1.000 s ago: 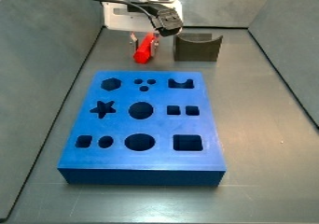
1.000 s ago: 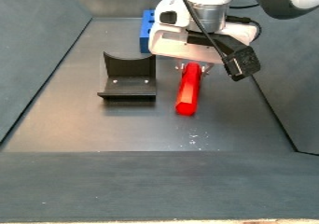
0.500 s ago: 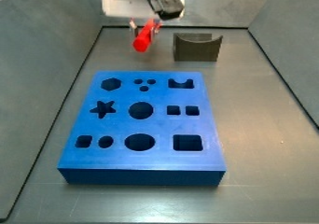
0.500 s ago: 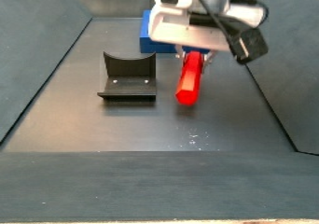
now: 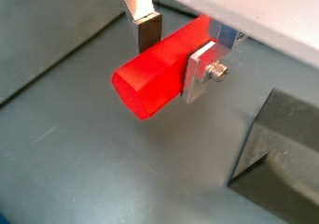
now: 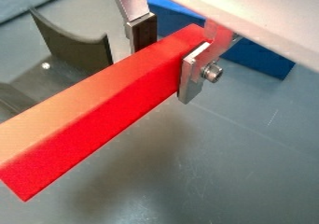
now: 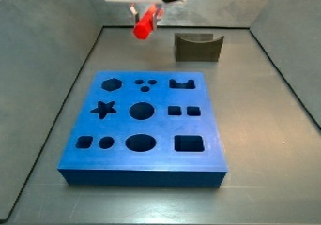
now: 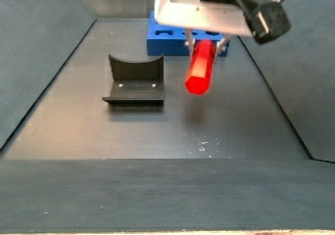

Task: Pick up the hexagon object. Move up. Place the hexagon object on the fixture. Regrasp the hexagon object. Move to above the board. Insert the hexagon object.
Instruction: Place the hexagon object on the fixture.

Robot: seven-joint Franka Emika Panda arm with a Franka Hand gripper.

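Note:
The hexagon object, a bright red-orange rod, hangs in my gripper well above the grey floor; it shows in both wrist views (image 5: 156,69) (image 6: 100,120) and both side views (image 7: 145,23) (image 8: 202,67). My gripper (image 5: 174,49) (image 6: 169,50) is shut on the rod near one end, its silver fingers (image 5: 200,74) pressing each side. In a side view the gripper (image 7: 150,8) is at the top edge, left of the fixture (image 7: 198,47). The dark fixture with its U-shaped notch also shows beside the rod (image 8: 133,80) (image 6: 75,46). The blue board (image 7: 146,128) lies flat mid-tray.
Grey tray walls (image 7: 69,69) rise on both sides. In a side view the blue board (image 8: 177,41) lies behind the gripper. A corner of the fixture (image 5: 281,148) shows in a wrist view.
The gripper has risen with the hexagon object, lifting it from the floor to well above it. The fixture and board have not moved.

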